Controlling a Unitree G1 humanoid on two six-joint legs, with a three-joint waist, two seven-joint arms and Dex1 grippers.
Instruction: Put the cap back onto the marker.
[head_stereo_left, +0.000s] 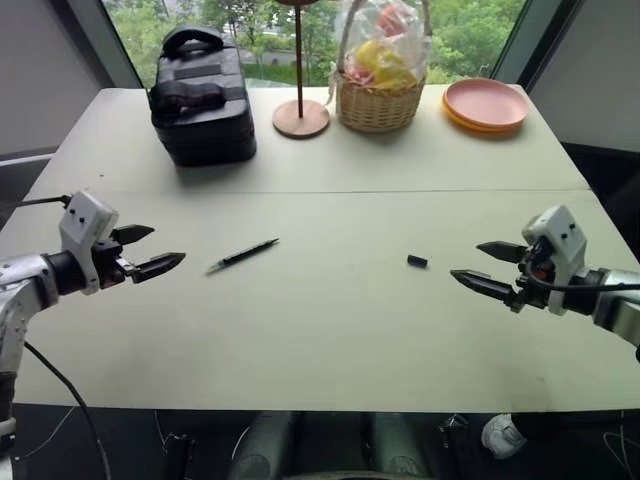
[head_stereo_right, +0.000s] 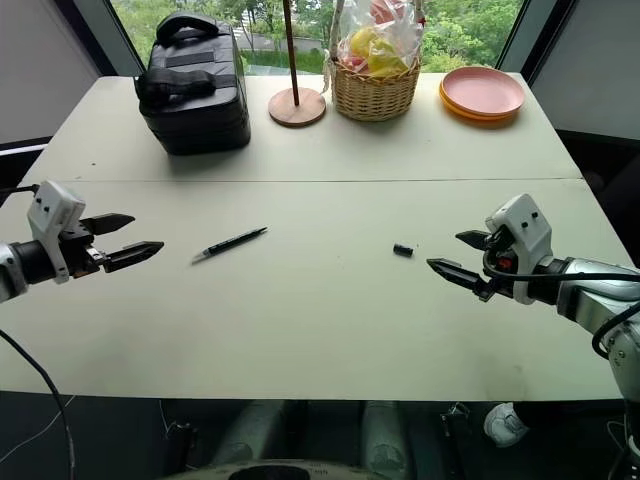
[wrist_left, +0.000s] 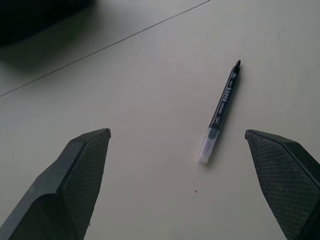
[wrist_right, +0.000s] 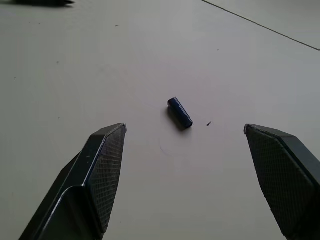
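Left gripper hangs over the left side of the table, fingers spread wide, holding nothing, pointing right toward the marker. Marker lies flat on the table just right of that gripper, apart from it, slanted with its pale tip at the near-left end facing the gripper and its black end far-right. Right gripper hangs over the right side, fingers also spread and empty, pointing left at the cap. Cap lies on its side on the table, a short way left of the right gripper, not touching it; in the right wrist view it sits between the lines of the two fingers, ahead of the fingertips. Cap and marker are well apart, marker left of centre, cap right of centre.
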